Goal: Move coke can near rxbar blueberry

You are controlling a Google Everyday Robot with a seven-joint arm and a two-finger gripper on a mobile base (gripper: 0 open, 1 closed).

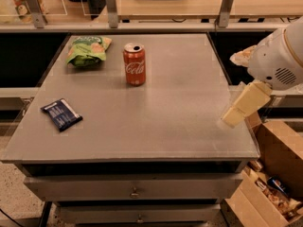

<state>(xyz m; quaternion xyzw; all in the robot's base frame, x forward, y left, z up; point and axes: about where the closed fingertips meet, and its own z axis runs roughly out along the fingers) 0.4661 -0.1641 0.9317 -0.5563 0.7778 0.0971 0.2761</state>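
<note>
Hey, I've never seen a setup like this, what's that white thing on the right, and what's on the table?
The white thing is a robot's arm, ending in a cream gripper that hangs at the right edge of the table, holding nothing. The single picture looks down on the table from its front. On it: a red Coke can standing upright near the back, a green snack bag beside it, and a dark blue bar wrapper lying flat near the front left.

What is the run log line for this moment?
gripper: over right table edge | coke can: upright, untouched | rxbar blueberry: front left, apart
</note>
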